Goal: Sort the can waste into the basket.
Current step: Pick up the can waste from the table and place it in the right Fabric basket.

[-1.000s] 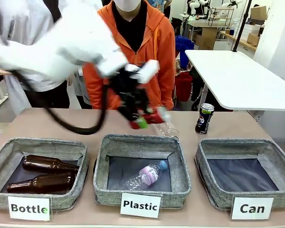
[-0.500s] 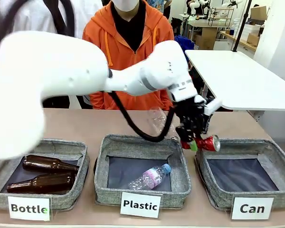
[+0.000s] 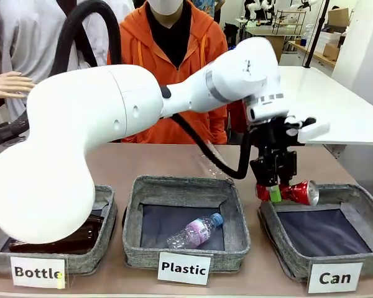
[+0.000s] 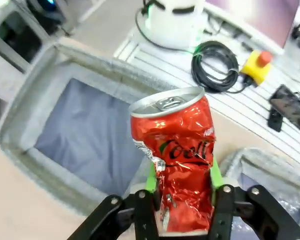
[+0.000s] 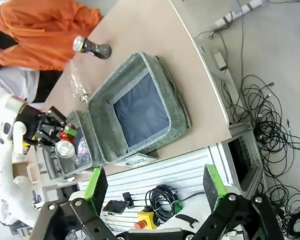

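Observation:
My left gripper (image 3: 275, 188) is shut on the crushed red can (image 3: 300, 192) and holds it just above the back left rim of the grey basket (image 3: 298, 261) labelled "Can". In the left wrist view the red can (image 4: 177, 150) stands upright between the green pads (image 4: 151, 176), with the basket's dark lining (image 4: 85, 130) below it; nothing lies in the basket. The right wrist view shows the dark can (image 5: 90, 48) on the table beyond the basket (image 5: 182, 117). My right gripper (image 5: 155, 187) is open and holds nothing, well off the table.
The middle bin (image 3: 236, 242) labelled "Plastic" holds a clear plastic bottle (image 3: 193, 231). At the left, my left arm partly hides the "Bottle" bin (image 3: 102, 211). A person in an orange hoodie (image 3: 174, 56) stands at the far side. A white table (image 3: 336, 105) is at the back right.
My left arm has swung right with the red can, from above the table's middle to the edge of the "Can" basket. It now hides the dark can in the front view.

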